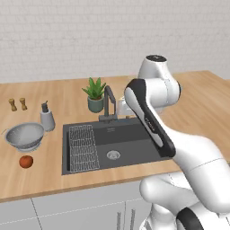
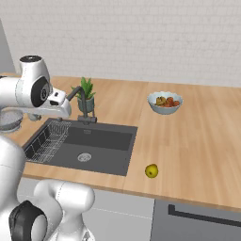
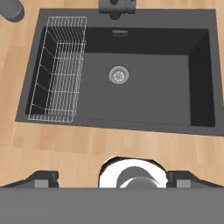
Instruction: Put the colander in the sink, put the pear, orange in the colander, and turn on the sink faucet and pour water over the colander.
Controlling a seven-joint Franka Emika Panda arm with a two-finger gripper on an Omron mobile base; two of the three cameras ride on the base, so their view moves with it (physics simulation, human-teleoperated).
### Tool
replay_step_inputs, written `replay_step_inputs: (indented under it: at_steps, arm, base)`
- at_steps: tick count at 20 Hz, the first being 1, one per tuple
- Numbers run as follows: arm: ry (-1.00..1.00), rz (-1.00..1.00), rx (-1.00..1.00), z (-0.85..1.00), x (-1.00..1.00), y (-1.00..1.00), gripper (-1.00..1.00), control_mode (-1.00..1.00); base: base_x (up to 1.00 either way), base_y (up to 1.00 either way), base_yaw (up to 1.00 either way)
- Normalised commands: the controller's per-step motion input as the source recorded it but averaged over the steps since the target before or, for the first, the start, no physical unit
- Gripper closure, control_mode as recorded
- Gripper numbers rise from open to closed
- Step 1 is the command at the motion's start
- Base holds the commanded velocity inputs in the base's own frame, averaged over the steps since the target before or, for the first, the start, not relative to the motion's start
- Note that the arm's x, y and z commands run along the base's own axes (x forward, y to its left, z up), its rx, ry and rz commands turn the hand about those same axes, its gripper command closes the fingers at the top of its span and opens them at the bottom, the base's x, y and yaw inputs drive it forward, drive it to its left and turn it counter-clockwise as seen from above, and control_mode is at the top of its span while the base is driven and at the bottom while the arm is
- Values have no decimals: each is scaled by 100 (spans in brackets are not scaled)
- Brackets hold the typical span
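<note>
The silver colander (image 1: 24, 136) stands on the counter left of the sink (image 1: 134, 134), and its edge shows behind my arm (image 2: 10, 120). The red-orange orange (image 1: 26, 161) lies just in front of the colander. On the counter right of the sink (image 2: 101, 137) lies the yellow-green pear (image 2: 151, 171). The dark faucet (image 1: 108, 104) stands behind the basin, with no water running. My gripper (image 3: 112, 178) hangs high over the sink (image 3: 153, 87), pointing down. It is open, with nothing between its fingertips (image 3: 43, 178).
A wire rack (image 1: 83, 147) fills the sink's left part, and the drain (image 3: 118, 74) is in the middle. A soap dispenser (image 1: 47, 117), two shakers (image 1: 18, 104) and a potted plant (image 1: 95, 94) stand behind. A pale fruit bowl (image 2: 164, 102) sits at the back right.
</note>
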Motion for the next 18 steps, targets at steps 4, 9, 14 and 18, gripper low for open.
replay_step_inputs:
  at_steps: [4,9,14,18]
  arm:
    - [11,-1,0,-1,-20,100,-100,-100]
    - [18,-1,0,0,-9,88,-100,-100]
    - [7,-1,0,-18,0,73,-100,-100]
    - [0,0,1,-37,0,46,-100,-100]
  base:
    - [0,0,0]
    - [0,0,0]
    - [0,0,0]
    - [0,0,0]
